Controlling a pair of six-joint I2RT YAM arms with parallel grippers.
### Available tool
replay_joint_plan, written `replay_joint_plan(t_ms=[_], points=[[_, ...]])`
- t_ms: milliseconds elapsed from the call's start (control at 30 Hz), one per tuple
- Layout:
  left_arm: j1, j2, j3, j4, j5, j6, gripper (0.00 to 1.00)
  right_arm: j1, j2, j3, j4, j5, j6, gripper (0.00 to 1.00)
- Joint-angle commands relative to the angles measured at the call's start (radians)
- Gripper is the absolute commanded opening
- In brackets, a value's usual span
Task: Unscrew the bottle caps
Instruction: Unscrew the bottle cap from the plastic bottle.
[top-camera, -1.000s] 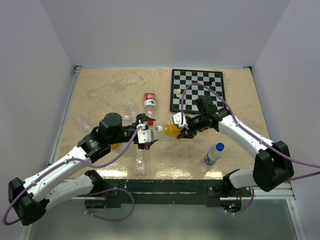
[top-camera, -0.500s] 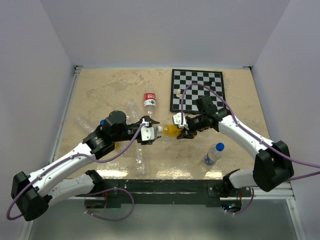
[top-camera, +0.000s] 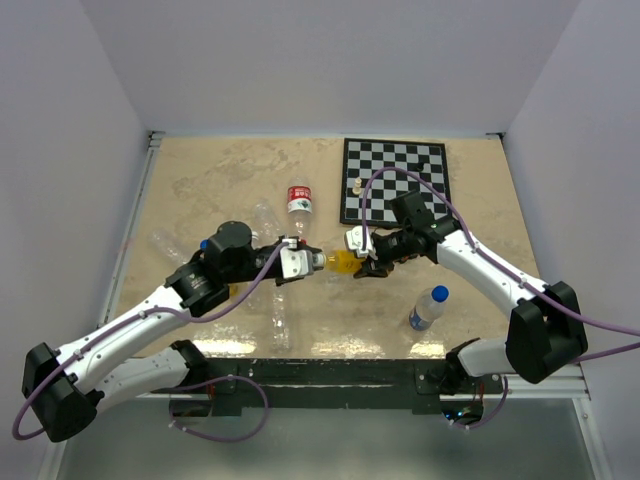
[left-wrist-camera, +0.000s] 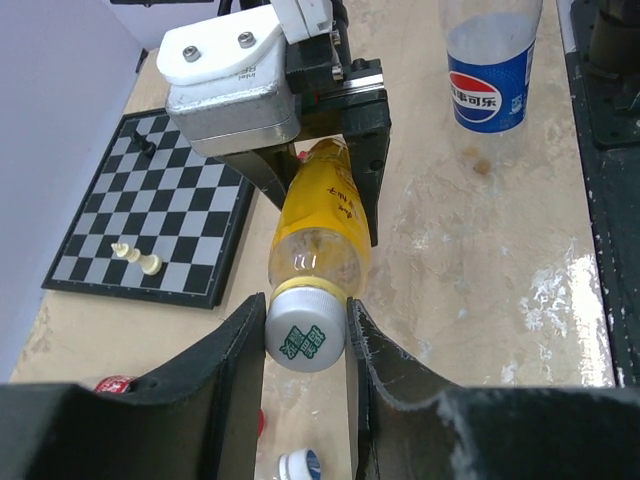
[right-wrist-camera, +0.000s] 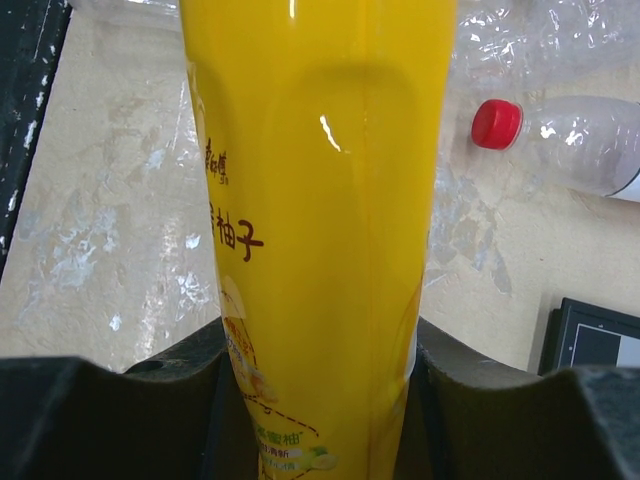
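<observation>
**Both arms on 1 orange-yellow bottle, left fingers closed on its cap**

The left fingers (left-wrist-camera: 225, 370) stand narrow, 1 on each side of the white cap (left-wrist-camera: 305, 340), and both press against its rim. The cap's flat top carries a green mark and faces the left wrist camera. The cap is screwed on the neck of the orange-yellow bottle (left-wrist-camera: 322, 215), with a yellow ring just behind it.

The bottle is held roughly level above the table (top-camera: 220, 180). It reaches straight away from the left fingers to the right fingers (right-wrist-camera: 130, 410), which grip its body from 2 sides at the end away from the cap. In the right wrist view the bottle fills the whole gap between those fingers, with brown print on its side.

A clear bottle with a blue-and-white label (top-camera: 425, 312) stands on the near side of the right fingers, well apart from them, with its blue cap (top-camera: 439, 293) on. The chessboard (top-camera: 395, 180) lies on the far side of the right fingers, and 1 white chess piece lies near its edge.

A red-capped bottle (top-camera: 299, 198) lies on the table on the far side of the left fingers, with its red cap (right-wrist-camera: 497, 123) screwed on. Crumpled clear bottles (right-wrist-camera: 530, 40) lie on the table near it, below the held bottle.
</observation>
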Motion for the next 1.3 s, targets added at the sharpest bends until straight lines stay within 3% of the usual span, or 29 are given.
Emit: replay_joint_plan(t_ms=[0, 100, 200, 333, 1033, 1267], points=[[0.001, -0.006, 0.063, -0.023, -0.039, -0.105, 0.0, 0.005, -0.006, 0.026, -0.001, -0.027, -0.006, 0.0], [0.001, 0.002, 0.11, -0.055, -0.115, -0.348, 0.0, 0.006, -0.004, 0.026, -0.001, -0.024, -0.006, 0.0], [0.001, 0.001, 0.173, -0.113, -0.36, -0.745, 0.0, 0.006, -0.001, 0.026, -0.003, -0.025, -0.006, 0.0], [0.001, 0.036, 0.274, -0.262, -0.47, -0.989, 0.0, 0.006, 0.007, 0.026, 0.0, -0.024, -0.004, 0.0], [0.003, -0.016, 0.244, -0.265, -0.643, -0.972, 0.0, 0.006, 0.007, 0.026, 0.0, -0.018, -0.003, 0.0], [0.005, -0.045, 0.232, -0.29, -0.642, -0.989, 0.0, 0.006, 0.002, 0.027, -0.001, -0.022, -0.004, 0.0]])
